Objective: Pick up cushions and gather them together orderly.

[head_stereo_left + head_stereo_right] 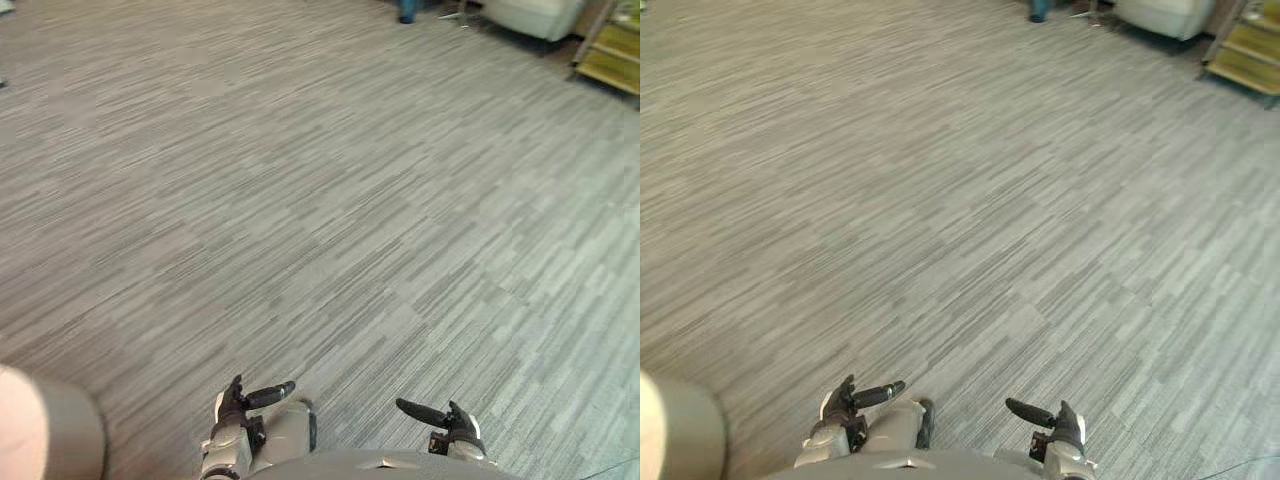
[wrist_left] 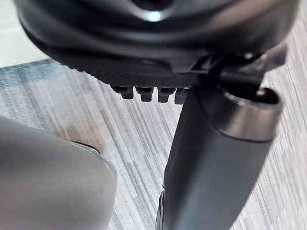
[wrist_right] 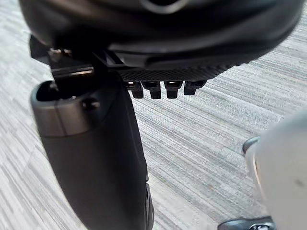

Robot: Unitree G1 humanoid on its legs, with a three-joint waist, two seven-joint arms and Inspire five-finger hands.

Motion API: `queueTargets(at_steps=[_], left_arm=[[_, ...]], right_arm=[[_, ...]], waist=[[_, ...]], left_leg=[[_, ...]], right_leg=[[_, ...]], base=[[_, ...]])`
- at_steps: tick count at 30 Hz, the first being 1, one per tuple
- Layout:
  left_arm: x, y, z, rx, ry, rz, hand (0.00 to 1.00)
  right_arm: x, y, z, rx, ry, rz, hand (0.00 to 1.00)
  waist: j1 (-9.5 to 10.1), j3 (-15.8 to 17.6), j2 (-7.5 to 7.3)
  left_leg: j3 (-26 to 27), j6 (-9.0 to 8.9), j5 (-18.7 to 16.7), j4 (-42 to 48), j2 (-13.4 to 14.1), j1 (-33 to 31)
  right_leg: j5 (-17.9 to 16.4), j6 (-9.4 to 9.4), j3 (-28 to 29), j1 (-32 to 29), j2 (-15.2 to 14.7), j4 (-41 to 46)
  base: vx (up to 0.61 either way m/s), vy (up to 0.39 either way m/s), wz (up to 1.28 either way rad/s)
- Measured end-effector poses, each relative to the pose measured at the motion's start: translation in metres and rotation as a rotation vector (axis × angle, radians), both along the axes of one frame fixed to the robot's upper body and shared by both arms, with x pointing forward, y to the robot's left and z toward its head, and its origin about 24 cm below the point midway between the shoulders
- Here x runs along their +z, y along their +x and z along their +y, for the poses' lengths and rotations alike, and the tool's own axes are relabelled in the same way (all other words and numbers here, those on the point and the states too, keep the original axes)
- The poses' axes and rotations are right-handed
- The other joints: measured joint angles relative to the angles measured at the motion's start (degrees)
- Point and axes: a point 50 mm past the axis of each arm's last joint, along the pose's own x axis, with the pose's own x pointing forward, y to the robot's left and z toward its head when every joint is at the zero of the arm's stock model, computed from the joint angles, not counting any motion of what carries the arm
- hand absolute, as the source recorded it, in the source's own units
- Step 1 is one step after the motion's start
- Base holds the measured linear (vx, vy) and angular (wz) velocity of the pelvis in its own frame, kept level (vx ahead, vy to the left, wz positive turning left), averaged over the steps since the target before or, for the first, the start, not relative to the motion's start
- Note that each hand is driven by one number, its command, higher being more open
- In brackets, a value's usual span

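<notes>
One yellow-green shelf [image 1: 612, 50] stands at the far edge of the carpeted floor [image 1: 300, 200]. Just beside the shelf lies one pale padded lump [image 1: 530, 14]. It may be a cushion, but I cannot tell, and the picture's edge cuts it off, so its long axis and heading cannot be read. One small blue object [image 1: 406, 10] sits a little further from the shelf, past the lump.

There are two hands. The left hand [image 1: 240, 405] and the right hand [image 1: 450, 420] hang well apart from the shelf, low and near the robot. Each has straight fingers and a thumb stretched toward the other hand, gripping nothing.

From the shelf to the hands the striped carpet runs wide and bare.
</notes>
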Motion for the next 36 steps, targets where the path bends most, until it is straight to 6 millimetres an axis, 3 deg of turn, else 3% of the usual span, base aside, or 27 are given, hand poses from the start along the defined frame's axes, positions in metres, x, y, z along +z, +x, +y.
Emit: queueTargets(at_steps=[1,2,4,5,6,7,9,10,11,13,14,15,16,17,18,20,21,23,24,25,27,29,31,32,33,34,36], left_arm=[[0.000,0.000,-0.002,-0.004,-0.004,0.000,1.00],[-0.001,0.002,-0.005,-0.019,-0.008,0.003,1.00],[-0.003,-0.001,-0.008,-0.044,-0.011,0.029,1.00],[-0.003,-0.001,-0.008,-0.044,-0.011,0.029,1.00],[-0.004,-0.003,-0.008,-0.043,-0.013,0.039,1.00],[-0.005,-0.005,-0.007,-0.048,-0.011,0.050,1.00],[-0.006,-0.006,-0.005,-0.100,0.006,0.067,1.00],[-0.007,-0.008,-0.003,-0.124,0.017,0.082,1.00],[-0.008,-0.009,-0.007,-0.122,0.006,0.088,1.00],[-0.009,-0.007,-0.012,-0.129,-0.012,0.085,1.00],[-0.010,-0.007,-0.020,-0.124,-0.035,0.086,1.00],[-0.010,-0.008,-0.020,-0.114,-0.043,0.084,1.00],[-0.010,-0.008,-0.020,-0.104,-0.044,0.082,1.00],[-0.007,-0.004,-0.019,-0.081,-0.047,0.055,1.00],[-0.006,-0.001,-0.018,-0.081,-0.041,0.038,1.00],[-0.002,0.006,-0.013,-0.086,-0.024,0.006,1.00],[0.002,0.012,-0.011,-0.089,-0.013,-0.027,1.00],[0.005,0.017,-0.010,-0.081,-0.012,-0.057,1.00],[0.007,0.020,-0.011,-0.082,-0.012,-0.073,1.00],[0.007,0.020,-0.013,-0.083,-0.015,-0.076,1.00],[0.007,0.018,-0.011,-0.068,-0.016,-0.077,1.00],[0.009,0.024,-0.009,-0.072,-0.010,-0.091,1.00],[0.009,0.023,-0.006,-0.070,-0.003,-0.086,1.00],[0.009,0.021,-0.005,-0.074,0.000,-0.080,1.00],[0.007,0.019,-0.006,-0.094,0.001,-0.064,1.00],[0.006,0.019,-0.006,-0.117,0.007,-0.047,1.00],[0.003,0.015,-0.007,-0.146,0.009,-0.012,1.00]], right_arm=[[0.001,0.002,-0.002,-0.001,-0.003,-0.014,1.00],[0.003,0.007,-0.004,-0.003,-0.008,-0.035,1.00],[0.006,0.011,-0.006,0.017,-0.023,-0.056,1.00],[0.006,0.011,-0.006,0.018,-0.023,-0.056,1.00],[0.007,0.015,-0.005,0.030,-0.026,-0.066,1.00],[0.007,0.019,-0.005,0.033,-0.025,-0.071,1.00],[0.007,0.026,-0.005,0.049,-0.023,-0.069,1.00],[0.006,0.023,-0.008,0.060,-0.031,-0.050,1.00],[0.006,0.024,-0.014,0.065,-0.043,-0.042,1.00],[0.006,0.024,-0.019,0.053,-0.053,-0.037,1.00],[0.005,0.018,-0.025,0.023,-0.058,-0.017,1.00],[0.003,0.008,-0.029,-0.004,-0.061,0.010,1.00],[0.003,0.009,-0.029,-0.001,-0.064,0.008,1.00],[0.004,0.008,-0.030,0.010,-0.076,0.004,1.00],[0.004,0.009,-0.028,0.024,-0.079,0.003,1.00],[0.003,0.011,-0.022,0.033,-0.067,0.001,1.00],[0.003,0.014,-0.017,0.033,-0.054,-0.006,1.00],[0.004,0.019,-0.013,0.024,-0.042,-0.017,1.00],[0.004,0.021,-0.012,0.017,-0.035,-0.023,1.00],[0.004,0.020,-0.012,0.017,-0.035,-0.020,1.00],[0.001,0.014,-0.009,0.023,-0.025,0.011,1.00],[0.000,0.015,-0.003,0.027,-0.010,0.009,1.00],[-0.002,0.008,0.001,0.024,0.001,0.023,1.00],[-0.002,0.008,0.002,0.025,0.004,0.023,1.00],[-0.001,0.009,0.002,0.030,0.001,0.014,1.00],[0.001,0.011,0.001,0.035,-0.001,-0.003,1.00],[0.003,0.015,-0.003,0.044,-0.016,-0.026,1.00]], waist=[[-0.09,0.4,0.53],[-0.17,0.9,1.10],[-0.75,1.1,1.69],[-0.75,1.1,1.69],[-0.77,1.3,1.81],[-1.07,1.4,1.91],[-2.13,1.5,1.77],[-2.81,1.4,2.01],[-2.56,1.1,3.22],[-2.56,1.5,4.23],[-3.20,2.0,5.20],[-3.60,2.0,5.79],[-3.54,2.1,5.93],[-3.16,2.9,6.52],[-2.91,3.1,6.41],[-1.92,3.6,5.34],[-1.05,4.0,4.61],[-0.02,4.4,3.93],[0.01,4.6,4.04],[0.04,4.6,4.22],[1.16,4.1,3.44],[1.22,3.8,2.14],[1.43,3.4,1.53],[1.57,3.3,1.22],[1.34,3.4,0.91],[1.15,3.6,0.65],[-0.08,3.6,0.81]], left_leg=[[0.1,0.15,-1.3,-0.6,0.1,2.2],[0.1,0.05,-2.6,-1.5,0.1,5.3],[1.1,-0.53,-3.8,-6.3,1.3,12.9],[1.1,-0.53,-3.8,-6.4,1.4,13.0],[2.5,-0.78,-3.7,-10.2,2.7,16.8],[3.5,-1.25,-3.4,-13.1,4.1,19.3],[4.1,-2.15,-2.9,-16.3,5.3,22.5],[3.0,-2.77,-2.5,-16.5,5.8,23.5],[2.3,-3.18,-2.3,-16.0,7.5,23.6],[0.0,-4.31,0.5,-13.7,8.0,23.0],[-1.8,-5.36,4.0,-10.3,8.2,22.7],[-3.8,-5.41,8.2,0.6,8.7,19.4],[-4.6,-5.46,9.8,5.0,9.0,17.8],[-6.5,-5.54,9.8,24.6,10.5,9.3],[-6.4,-5.61,7.2,31.4,10.7,5.1],[-5.9,-5.10,3.8,33.5,9.7,0.1],[-5.2,-4.12,0.8,30.1,8.0,-4.3],[-4.8,-3.16,-0.5,19.0,5.6,-8.2],[-5.7,-3.13,1.0,5.7,2.9,-10.6],[-6.3,-3.46,3.3,-0.8,1.8,-11.1],[-5.9,-3.58,14.7,-7.2,0.1,-9.9],[-4.4,-1.29,11.7,-3.2,-1.3,-10.9],[-2.8,0.65,8.1,1.3,-1.3,-9.4],[-2.2,0.66,6.9,1.0,-1.3,-7.5],[-1.5,1.08,4.5,-0.1,-1.4,-3.7],[-1.5,1.18,2.5,-1.0,-1.6,-0.4],[-1.8,1.71,0.6,-3.6,-1.6,7.0]], right_leg=[[1.6,3.13,-1.9,-2.8,-0.7,7.4],[1.6,3.17,-5.7,-5.7,-2.1,15.1],[-0.4,-1.12,-17.9,-10.7,-6.1,18.0],[-0.5,-1.16,-18.0,-10.7,-6.2,17.9],[-1.4,-2.81,-22.7,-12.4,-6.5,12.7],[-1.0,-3.14,-25.6,-14.2,-6.0,6.0],[5.5,-4.65,-26.5,-17.3,-3.6,-7.7],[14.1,-10.07,-26.3,-16.4,-1.7,-11.3],[14.3,-10.47,-26.5,-15.5,-0.2,-11.7],[12.6,-11.31,-26.3,-15.0,0.8,-11.7],[11.0,-11.78,-26.5,-12.6,1.3,-12.3],[9.9,-11.84,-26.4,-8.4,2.5,-15.2],[9.7,-11.88,-26.1,-7.1,2.8,-16.5],[9.2,-12.21,-24.8,-1.2,5.2,-21.3],[9.0,-12.52,-24.0,1.7,6.1,-23.3],[9.0,-12.57,-22.4,5.8,6.5,-26.4],[9.0,-12.55,-20.6,9.2,6.4,-28.8],[8.5,-11.74,-18.5,11.8,5.7,-31.0],[7.1,-10.69,-17.2,13.8,4.6,-32.4],[6.3,-10.18,-16.6,14.6,4.1,-32.6],[4.0,-8.89,-13.6,16.6,2.2,-33.7],[3.1,-8.02,-12.0,16.9,-0.1,-32.6],[3.2,-7.69,-9.6,14.2,-1.3,-21.5],[3.4,-6.63,-9.4,12.0,-1.7,-14.4],[7.2,-0.85,-9.5,6.1,-2.7,1.1],[9.4,1.23,-9.9,1.7,-4.1,12.4],[7.3,-2.02,-14.8,-4.1,-7.4,22.9]], base=[[0.39,0.099,-0.54],[0.38,0.066,-0.23],[0.43,0.009,-0.08],[0.33,-0.041,-0.12],[0.35,-0.075,-0.17],[0.58,-0.162,-0.24],[0.62,-0.204,-0.13],[0.45,-0.176,-0.18],[0.57,-0.239,-0.30],[0.63,-0.294,-0.33],[0.66,-0.306,-0.15],[0.52,-0.215,-0.12],[0.47,-0.175,-0.22],[0.45,-0.128,-0.31],[0.43,-0.126,-0.32],[0.32,-0.064,-0.41],[0.46,-0.022,-0.72],[0.42,0.032,-0.70],[0.32,0.091,-0.49],[0.61,0.184,-0.56],[0.58,0.168,-0.61],[0.58,0.131,-0.40],[0.53,0.115,-0.29],[0.53,0.108,-0.36],[0.40,0.067,-0.35],[0.50,0.071,-0.27],[0.53,0.007,-0.04]])
